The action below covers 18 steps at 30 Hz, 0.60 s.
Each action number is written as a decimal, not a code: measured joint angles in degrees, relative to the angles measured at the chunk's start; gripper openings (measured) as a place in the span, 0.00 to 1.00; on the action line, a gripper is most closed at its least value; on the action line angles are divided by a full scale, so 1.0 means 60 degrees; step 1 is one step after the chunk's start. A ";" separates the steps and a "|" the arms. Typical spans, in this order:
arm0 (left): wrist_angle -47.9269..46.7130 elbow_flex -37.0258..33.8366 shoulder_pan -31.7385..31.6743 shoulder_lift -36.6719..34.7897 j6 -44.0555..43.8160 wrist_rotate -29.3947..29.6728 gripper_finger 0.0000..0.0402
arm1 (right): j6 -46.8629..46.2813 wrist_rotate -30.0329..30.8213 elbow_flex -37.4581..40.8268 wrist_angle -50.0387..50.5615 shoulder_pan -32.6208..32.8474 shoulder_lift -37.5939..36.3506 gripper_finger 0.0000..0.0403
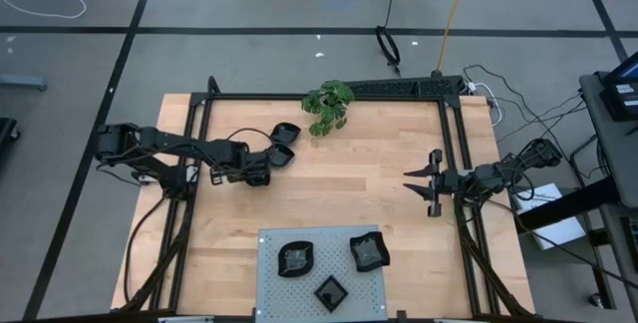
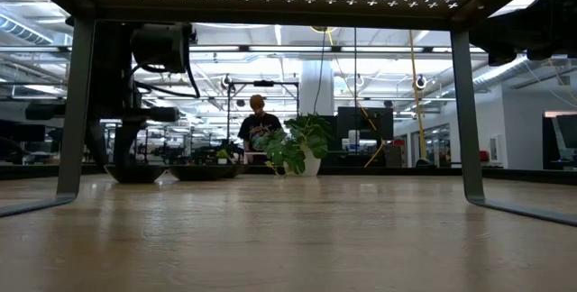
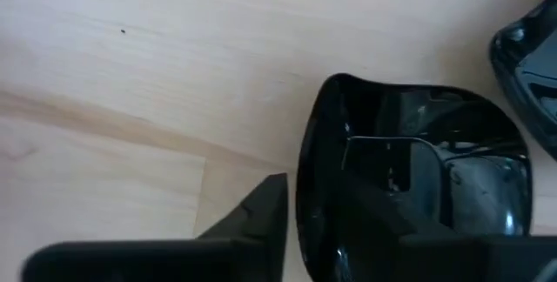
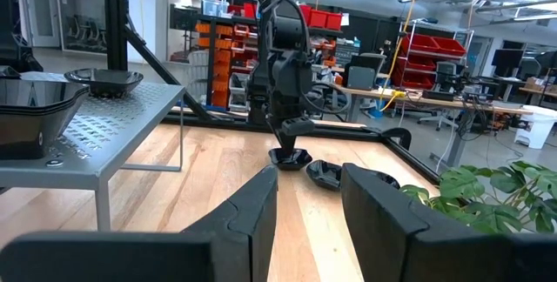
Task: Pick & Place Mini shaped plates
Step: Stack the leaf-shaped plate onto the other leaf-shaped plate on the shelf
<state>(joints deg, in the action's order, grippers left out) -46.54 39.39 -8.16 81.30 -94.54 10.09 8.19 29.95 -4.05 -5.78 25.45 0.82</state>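
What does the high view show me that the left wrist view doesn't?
Only the high view: three black plates on the grey panel, the plant, the waiting right end effector at the table's right side, and the left end effector placed at two plates on the bare wood.

Only the left wrist view: one finger sits outside the nearer plate's rim.

Both: that plate and its neighbour beside it.
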 joint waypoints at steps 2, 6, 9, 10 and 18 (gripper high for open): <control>0.0026 -0.0068 0.0000 0.0000 0.0000 -0.0007 0.19 | 0.0003 0.0000 -0.0001 0.0000 0.0000 0.0003 0.29; 0.0036 -0.0119 0.0004 0.0000 -0.0040 -0.0007 0.10 | 0.0003 -0.0001 -0.0003 0.0000 -0.0001 0.0003 0.29; 0.0043 -0.0119 0.0004 -0.0004 -0.0033 -0.0004 0.06 | 0.0004 0.0000 -0.0004 0.0000 0.0000 0.0004 0.29; 0.0056 -0.0119 0.0004 -0.0004 -0.0033 -0.0004 0.04 | 0.0000 0.0000 -0.0002 0.0002 0.0000 0.0002 0.29; 0.0313 -0.0119 0.0004 -0.0007 -0.0010 0.0369 0.05 | 0.0003 0.0000 -0.0003 0.0000 0.0000 0.0003 0.29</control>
<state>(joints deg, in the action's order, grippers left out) -44.66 38.68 -8.14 81.25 -94.60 12.30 8.20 29.95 -4.07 -5.78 25.45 0.84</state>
